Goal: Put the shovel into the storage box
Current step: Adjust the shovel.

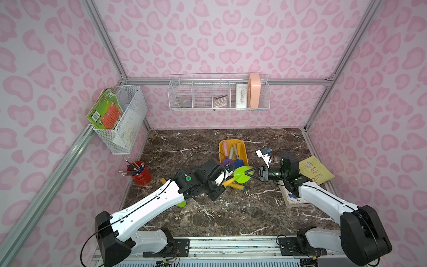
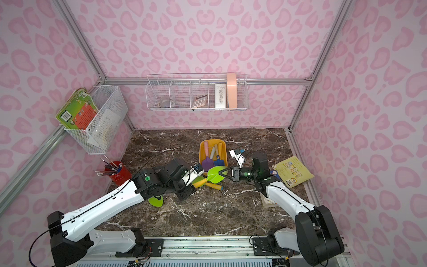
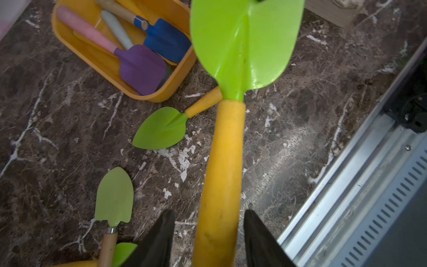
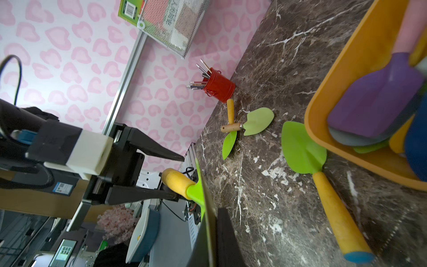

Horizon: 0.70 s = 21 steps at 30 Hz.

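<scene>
4 shovels (image 3: pixel 245 46) o/s 1 storage box (image 3: pixel 150 98)

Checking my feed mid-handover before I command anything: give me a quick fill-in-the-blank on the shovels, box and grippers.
1. The right gripper is shut on the blade of the held shovel, whose handle is ____.
2. The left gripper is ____, its fingers clear of that handle on both sides.
3. In the storage box, the pink-handled shovel has a ____ blade.
4. The pencils stand in a ____ cup.

Missing words: yellow; open; purple; red.
</scene>
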Each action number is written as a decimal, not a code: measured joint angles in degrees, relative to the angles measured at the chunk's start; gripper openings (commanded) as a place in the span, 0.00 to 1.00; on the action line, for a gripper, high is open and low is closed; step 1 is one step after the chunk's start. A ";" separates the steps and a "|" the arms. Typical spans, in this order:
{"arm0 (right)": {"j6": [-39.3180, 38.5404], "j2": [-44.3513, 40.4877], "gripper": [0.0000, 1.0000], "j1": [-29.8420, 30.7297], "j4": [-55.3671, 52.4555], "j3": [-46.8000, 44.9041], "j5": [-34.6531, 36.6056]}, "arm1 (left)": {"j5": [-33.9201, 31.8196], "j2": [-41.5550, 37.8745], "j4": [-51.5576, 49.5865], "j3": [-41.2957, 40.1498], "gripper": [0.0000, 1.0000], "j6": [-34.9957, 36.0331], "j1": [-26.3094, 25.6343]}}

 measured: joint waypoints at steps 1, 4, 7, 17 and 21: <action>1.49 -0.24 0.00 -0.39 1.75 -0.81 0.48 | -1.36 -0.07 0.44 -0.04 0.64 -0.57 0.17; 6.91 -1.07 0.00 -1.68 7.85 -3.65 3.48 | -5.05 -1.01 2.47 -0.74 0.67 -3.43 0.59; 11.43 -1.84 0.00 -2.49 12.55 -6.14 7.63 | -8.35 -2.36 4.28 -1.55 0.68 -6.88 1.46; 23.12 -2.75 0.00 -2.45 23.80 -10.80 23.15 | -10.29 -1.92 12.90 -7.98 0.76 -19.08 2.10; 24.72 -3.37 0.00 -1.81 26.03 -11.21 26.95 | -10.01 -0.92 18.36 -10.58 0.80 -24.33 2.10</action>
